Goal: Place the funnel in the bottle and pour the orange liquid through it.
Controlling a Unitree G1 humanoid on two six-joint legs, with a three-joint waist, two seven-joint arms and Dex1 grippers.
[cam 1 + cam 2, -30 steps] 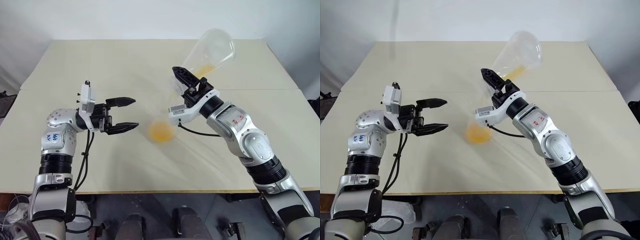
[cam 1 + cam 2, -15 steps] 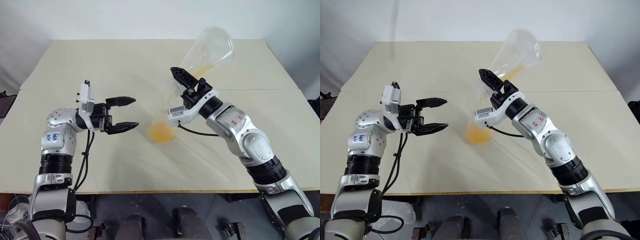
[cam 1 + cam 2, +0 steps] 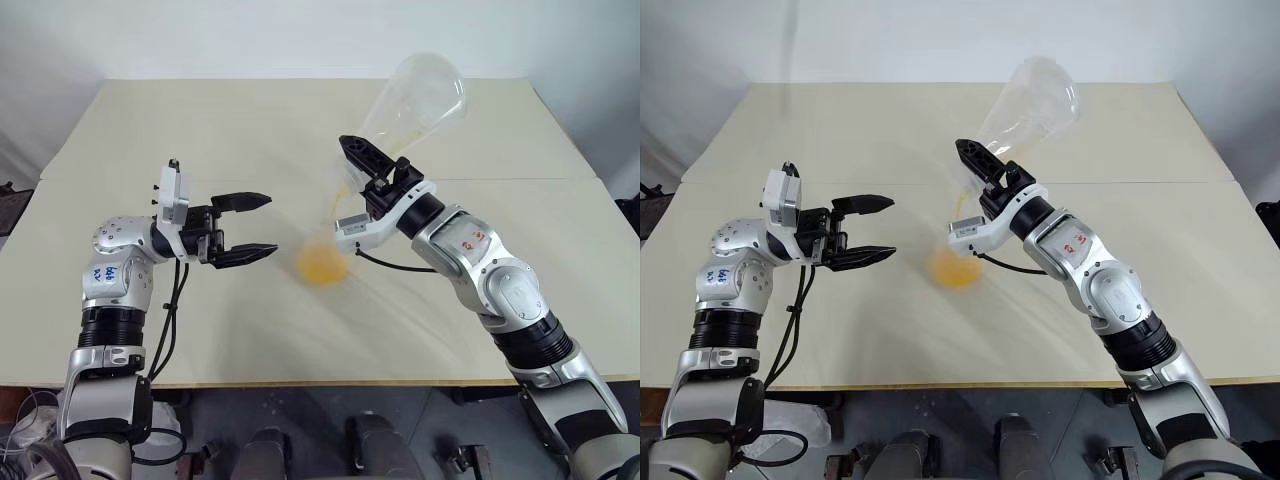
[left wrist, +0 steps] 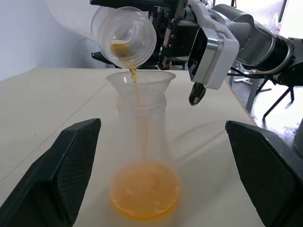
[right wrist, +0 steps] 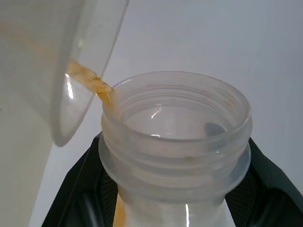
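Observation:
The clear bottle [image 4: 142, 142] stands upright on the table, with the clear funnel [image 4: 140, 79] seated in its neck. My right gripper [image 3: 370, 165] is shut on another clear, tapered bottle [image 3: 420, 95], tipped over the funnel. A thin stream of orange liquid [image 4: 134, 73] runs from the tipped bottle's mouth [image 5: 175, 123] into the funnel. More orange liquid pools in the upright bottle's base [image 3: 322, 265]. My left gripper [image 3: 270, 226] hangs open just left of the bottle, its fingers [image 4: 71, 165] pointing at it, not touching.
The beige table [image 3: 200, 130] has a seam running across its middle. Its front edge [image 3: 300, 381] lies close below my arms. The far edge meets a pale wall.
Less orange liquid shows in the tipped bottle than a second ago. Neither arm has moved, and the upright bottle stands where it did.

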